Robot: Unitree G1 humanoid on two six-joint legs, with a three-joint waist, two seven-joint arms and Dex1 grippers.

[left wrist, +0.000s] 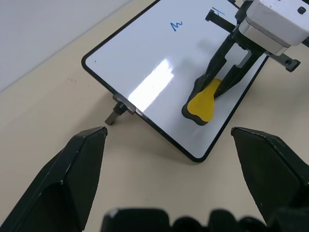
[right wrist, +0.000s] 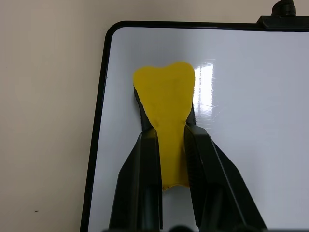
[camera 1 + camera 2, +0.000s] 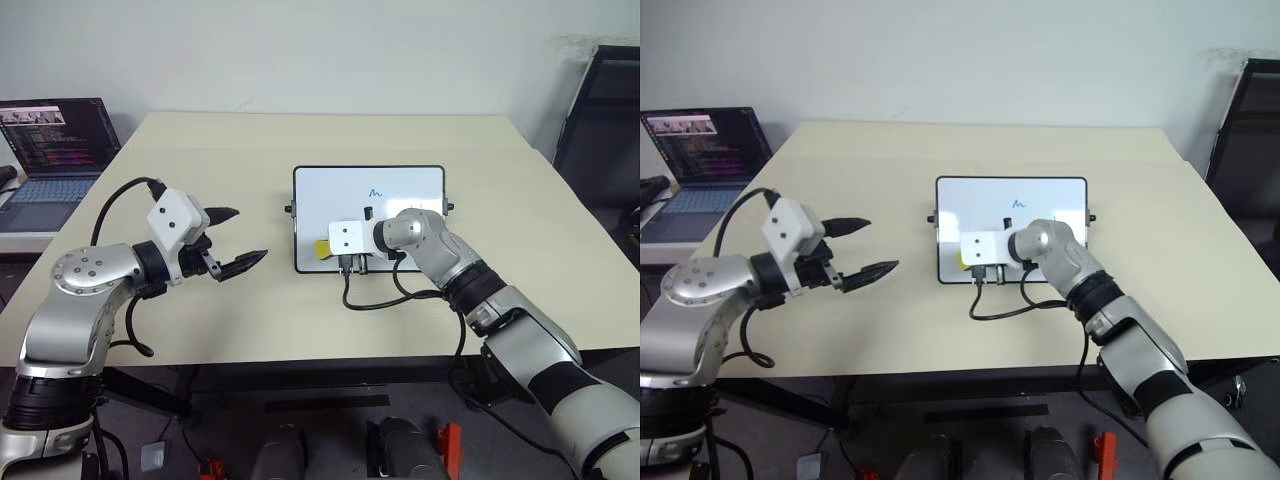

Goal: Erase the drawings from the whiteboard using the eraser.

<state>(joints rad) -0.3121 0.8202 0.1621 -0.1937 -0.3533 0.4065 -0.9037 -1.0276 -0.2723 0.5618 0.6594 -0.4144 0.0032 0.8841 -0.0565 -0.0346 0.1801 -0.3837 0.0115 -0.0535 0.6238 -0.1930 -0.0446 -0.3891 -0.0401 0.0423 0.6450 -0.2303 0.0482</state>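
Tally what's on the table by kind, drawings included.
whiteboard: 1
eraser: 1, on the whiteboard near a corner, clamped in the right hand
blue drawings: 2, one partly hidden
Total: 4

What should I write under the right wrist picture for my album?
Right gripper pinching the yellow eraser against a corner of the whiteboard.

Left hand (image 3: 232,240) spread, right hand (image 2: 168,145) clamped.
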